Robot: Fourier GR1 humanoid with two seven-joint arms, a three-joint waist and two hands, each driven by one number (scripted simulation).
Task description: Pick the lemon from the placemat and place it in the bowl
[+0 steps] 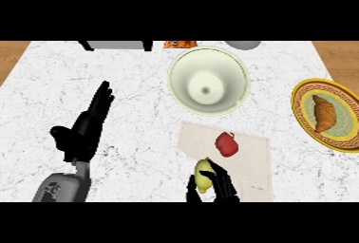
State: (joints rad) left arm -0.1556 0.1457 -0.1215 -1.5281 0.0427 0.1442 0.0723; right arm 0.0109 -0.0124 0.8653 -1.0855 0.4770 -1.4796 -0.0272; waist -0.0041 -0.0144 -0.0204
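While left hand (pixel 82 128) rests open, fingers straight, on the bench (pixel 140 104), right hand (pixel 214 185) curls round lemon (pixel 203 174) on the placemat (pixel 252 152), near bowl (pixel 208 79).

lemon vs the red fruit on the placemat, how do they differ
The lemon is yellow; the red fruit is red. The right hand curls round the lemon, while the red fruit lies free, untouched. The lemon sits at the placemat's near edge; the red fruit lies farther in, closer to the bowl. Both are small, roundish fruits over the same placemat.
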